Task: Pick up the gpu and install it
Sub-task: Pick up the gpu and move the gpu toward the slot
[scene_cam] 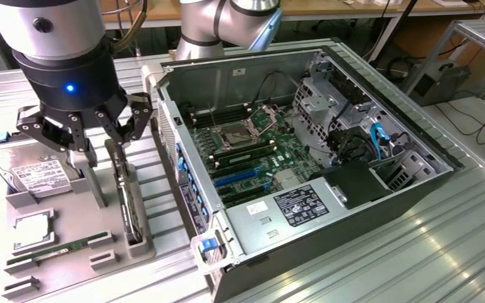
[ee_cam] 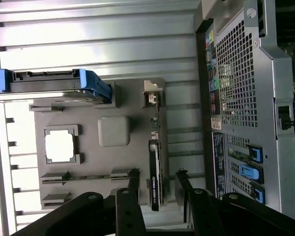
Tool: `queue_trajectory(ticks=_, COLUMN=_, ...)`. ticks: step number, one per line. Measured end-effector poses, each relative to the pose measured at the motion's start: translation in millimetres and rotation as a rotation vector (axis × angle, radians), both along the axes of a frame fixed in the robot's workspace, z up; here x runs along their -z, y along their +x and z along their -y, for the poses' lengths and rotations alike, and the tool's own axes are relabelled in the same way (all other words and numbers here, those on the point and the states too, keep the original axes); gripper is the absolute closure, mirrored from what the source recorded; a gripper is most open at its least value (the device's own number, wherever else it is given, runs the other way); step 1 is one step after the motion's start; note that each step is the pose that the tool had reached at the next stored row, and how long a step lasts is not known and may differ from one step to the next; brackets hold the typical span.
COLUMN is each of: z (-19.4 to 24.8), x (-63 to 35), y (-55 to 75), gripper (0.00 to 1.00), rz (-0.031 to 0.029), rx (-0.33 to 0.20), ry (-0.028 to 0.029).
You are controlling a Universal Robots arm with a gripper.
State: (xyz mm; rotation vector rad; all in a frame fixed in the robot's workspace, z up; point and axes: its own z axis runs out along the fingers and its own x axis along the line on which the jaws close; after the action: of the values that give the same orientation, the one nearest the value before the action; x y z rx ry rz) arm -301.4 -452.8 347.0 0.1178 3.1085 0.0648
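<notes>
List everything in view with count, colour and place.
gpu: one, dark, on edge in the tray, under the gripper
hard drive: one, silver with white label, in the tray, exterior view's left of the gpu
processor chip: one, silver, in the tray's square recess
memory stick: one, green, in a tray slot
tray: one, grey, on the table
computer case: one, black, open, exterior view's right of the tray
table: one, silver slats, under everything
gripper: one, black, open, above the gpu
</notes>
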Motion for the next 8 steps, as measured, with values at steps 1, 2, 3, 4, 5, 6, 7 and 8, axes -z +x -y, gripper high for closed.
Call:
queue_trajectory(ticks=1, z=0.6, x=2.5, y=0.0, gripper=0.58, rz=0.0001, rx=0.000, ry=0.0000)
queue_trajectory(ticks=2, z=1.1, x=4.8, y=0.0, gripper=0.58, rz=0.0002, rx=0.000, ry=-0.0001)
queue_trajectory(ticks=3, z=1.6, x=7.6, y=0.0, gripper=0.58, rz=0.0002, rx=0.000, ry=0.0000)
queue_trajectory(ticks=4, z=2.0, x=10.9, y=0.0, gripper=0.58, rz=0.0003, rx=0.000, ry=0.0000)
queue_trajectory(ticks=5, z=2.4, x=14.2, y=0.0, gripper=0.58, rz=0.0002, rx=0.000, ry=0.0000)
queue_trajectory(ticks=6, z=2.8, x=17.5, y=0.0, gripper=0.58, rz=0.0001, rx=0.000, ry=-0.0001)
queue_trajectory(ticks=7, z=3.1, x=20.6, y=0.0, gripper=0.58, rz=0.0002, rx=0.000, ry=0.0000)
queue_trajectory(ticks=8, z=3.4, x=22.5, y=0.0, gripper=0.58, rz=0.0002, rx=0.000, ry=0.0000)
